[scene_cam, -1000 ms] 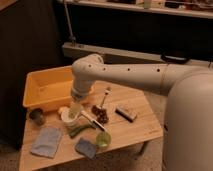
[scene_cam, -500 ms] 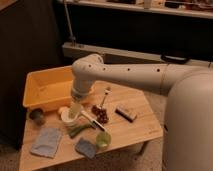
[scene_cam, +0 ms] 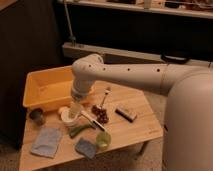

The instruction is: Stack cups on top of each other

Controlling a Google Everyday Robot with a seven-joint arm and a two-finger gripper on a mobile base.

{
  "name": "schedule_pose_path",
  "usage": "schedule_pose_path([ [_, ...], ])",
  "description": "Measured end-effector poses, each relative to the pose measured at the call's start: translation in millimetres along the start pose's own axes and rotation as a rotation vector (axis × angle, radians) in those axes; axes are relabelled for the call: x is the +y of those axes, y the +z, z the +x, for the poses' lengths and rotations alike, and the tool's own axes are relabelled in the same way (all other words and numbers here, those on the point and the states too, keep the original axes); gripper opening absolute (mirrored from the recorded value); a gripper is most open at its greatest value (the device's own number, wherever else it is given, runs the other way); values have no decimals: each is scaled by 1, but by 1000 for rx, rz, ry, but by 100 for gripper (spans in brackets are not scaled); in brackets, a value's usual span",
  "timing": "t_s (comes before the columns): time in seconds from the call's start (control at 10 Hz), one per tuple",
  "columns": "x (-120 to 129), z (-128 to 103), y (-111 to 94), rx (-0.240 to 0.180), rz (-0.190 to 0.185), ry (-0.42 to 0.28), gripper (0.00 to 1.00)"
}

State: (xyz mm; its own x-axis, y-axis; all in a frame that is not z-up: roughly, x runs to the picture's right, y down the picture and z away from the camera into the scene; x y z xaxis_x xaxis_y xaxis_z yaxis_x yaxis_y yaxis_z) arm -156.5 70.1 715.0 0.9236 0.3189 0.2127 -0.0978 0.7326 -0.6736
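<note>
The dark grey-brown cup stands upright near the table's left edge, in front of the yellow tray. The pale green cup stands near the table's front edge, right of centre. The two cups are far apart, with other items between them. My gripper hangs down from the white arm, right over the white bowl. It is to the right of the dark cup and up-left of the green cup, touching neither.
A yellow tray fills the back left of the wooden table. Nearby lie dark grapes, a fork, a dark bar, a green vegetable, a blue cloth and a blue sponge.
</note>
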Motion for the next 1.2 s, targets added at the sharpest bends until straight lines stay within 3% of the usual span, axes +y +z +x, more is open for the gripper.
schedule_pose_path([
  [1.0, 0, 0, 0, -3, 2, -4, 80],
  [1.2, 1, -4, -3, -19, 4, -44, 80],
])
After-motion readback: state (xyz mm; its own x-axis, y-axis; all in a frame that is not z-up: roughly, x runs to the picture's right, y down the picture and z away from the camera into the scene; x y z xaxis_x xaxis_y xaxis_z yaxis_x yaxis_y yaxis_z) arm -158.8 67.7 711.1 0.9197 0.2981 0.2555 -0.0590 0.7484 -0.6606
